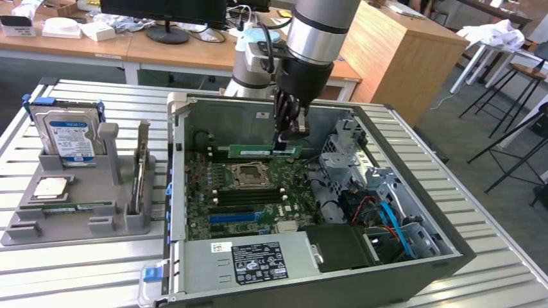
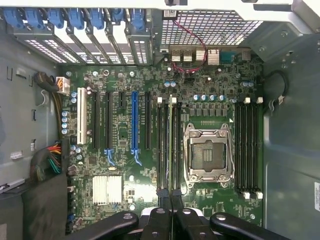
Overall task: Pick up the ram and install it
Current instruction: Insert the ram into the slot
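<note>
Wooden desks and a monitor stood behind a ribbed metal table (image 1: 77, 276) carrying an open computer case (image 1: 445, 224), with a grey parts holder (image 1: 77, 212) on the exterior view's left. Near the upper middle of that frame the gripper (image 1: 281, 142) reached down into the case, its fingers pinched narrowly on the top edge of the ram (image 1: 253, 151). The green stick hung level and on edge, above the motherboard (image 1: 248, 205) and just beyond the processor socket (image 1: 249, 172). Whether it touched the board could not be told from there.

From the wrist view, the gripper (image 2: 171, 220) showed its black fingers closed together. The ram (image 2: 170, 150) ran straight out from between them as a thin edge-on line, lying among the dark memory slots (image 2: 161, 150) beside the processor socket (image 2: 207, 152). The pick-up looked done and the install step was in hand. Seating would call for the stick's edge to sit squarely along one slot and be pressed evenly.
</note>
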Motion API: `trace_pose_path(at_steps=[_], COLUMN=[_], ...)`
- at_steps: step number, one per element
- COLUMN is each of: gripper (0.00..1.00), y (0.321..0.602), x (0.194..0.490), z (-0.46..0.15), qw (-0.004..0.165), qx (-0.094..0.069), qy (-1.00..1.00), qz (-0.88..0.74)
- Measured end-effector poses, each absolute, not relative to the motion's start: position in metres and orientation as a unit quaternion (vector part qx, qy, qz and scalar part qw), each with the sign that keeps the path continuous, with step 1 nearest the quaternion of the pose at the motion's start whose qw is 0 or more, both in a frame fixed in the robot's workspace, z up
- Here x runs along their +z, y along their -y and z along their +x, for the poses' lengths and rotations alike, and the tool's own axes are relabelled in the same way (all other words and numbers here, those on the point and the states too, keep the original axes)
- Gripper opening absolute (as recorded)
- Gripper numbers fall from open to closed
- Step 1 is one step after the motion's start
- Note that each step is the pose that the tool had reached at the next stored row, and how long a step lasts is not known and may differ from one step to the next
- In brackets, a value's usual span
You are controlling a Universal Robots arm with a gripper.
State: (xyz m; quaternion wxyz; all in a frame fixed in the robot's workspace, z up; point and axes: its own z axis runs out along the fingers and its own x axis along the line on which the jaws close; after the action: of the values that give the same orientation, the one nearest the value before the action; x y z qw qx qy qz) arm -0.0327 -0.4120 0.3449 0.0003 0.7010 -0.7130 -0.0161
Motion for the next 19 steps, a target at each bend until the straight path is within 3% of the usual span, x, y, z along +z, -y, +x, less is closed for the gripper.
trace_pose_path(at_steps=[19], gripper=[0.11], y=[0.412], x=[0.321], z=[-0.033], qw=[0.000], qx=[-0.016], qy=[0.713], qz=[0.701])
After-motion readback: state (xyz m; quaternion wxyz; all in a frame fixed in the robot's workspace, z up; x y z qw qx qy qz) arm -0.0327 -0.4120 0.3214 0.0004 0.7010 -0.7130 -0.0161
